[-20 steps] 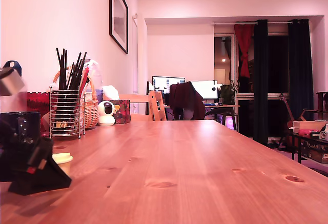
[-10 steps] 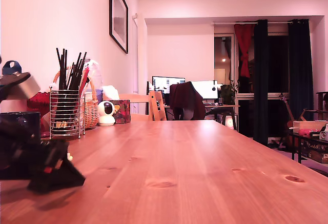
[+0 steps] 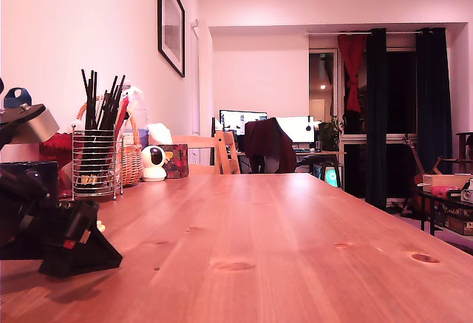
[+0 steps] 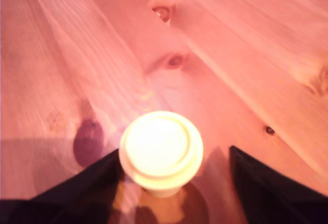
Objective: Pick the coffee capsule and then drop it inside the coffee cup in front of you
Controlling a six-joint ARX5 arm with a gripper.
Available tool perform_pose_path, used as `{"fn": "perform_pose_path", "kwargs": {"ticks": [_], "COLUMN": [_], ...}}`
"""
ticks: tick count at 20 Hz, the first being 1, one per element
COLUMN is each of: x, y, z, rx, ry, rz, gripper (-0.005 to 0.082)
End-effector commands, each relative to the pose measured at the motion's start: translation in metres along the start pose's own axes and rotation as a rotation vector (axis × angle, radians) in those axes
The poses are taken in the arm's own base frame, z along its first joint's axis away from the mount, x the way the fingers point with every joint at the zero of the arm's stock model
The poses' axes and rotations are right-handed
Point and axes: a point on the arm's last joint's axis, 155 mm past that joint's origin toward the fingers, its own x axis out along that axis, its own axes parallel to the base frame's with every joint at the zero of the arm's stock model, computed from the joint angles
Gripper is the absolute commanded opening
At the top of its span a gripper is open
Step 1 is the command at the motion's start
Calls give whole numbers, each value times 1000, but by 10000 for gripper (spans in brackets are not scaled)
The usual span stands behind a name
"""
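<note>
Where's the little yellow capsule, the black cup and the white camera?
coffee capsule point(image 4: 161, 142): wrist view, middle of its top.
coffee cup point(image 3: 46, 171): exterior view, upper side wall.
white camera point(image 3: 153, 162): exterior view, its round body.

The coffee capsule point(image 4: 161, 149) is a pale yellow round body with a stepped, wider rim. It stands upright on the wooden worktop point(image 4: 246, 55), broad face up, between the open dark fingers of the tool point(image 4: 175, 152). In the exterior view only a pale sliver shows.

The coffee cup point(image 3: 41, 171) is glossy black and upright, at the exterior view's 9 o'clock edge, its lower part hidden. The capsule lies near it, at its 4 o'clock.
</note>
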Motion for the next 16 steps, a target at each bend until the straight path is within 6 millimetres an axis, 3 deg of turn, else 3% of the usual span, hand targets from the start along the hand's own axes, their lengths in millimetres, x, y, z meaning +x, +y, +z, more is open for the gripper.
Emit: {"fn": "perform_pose_path", "kwargs": {"ticks": [1, 3, 4, 16], "x": [1, 1, 1, -3], "y": [-1, -1, -1, -1], "z": [0, 1, 1, 11], "rx": [7, 7, 7, 9], "ry": [-2, -3, -3, -30], "rz": [-3, -4, -4, -3], "gripper": [369, 203, 163, 147]}}
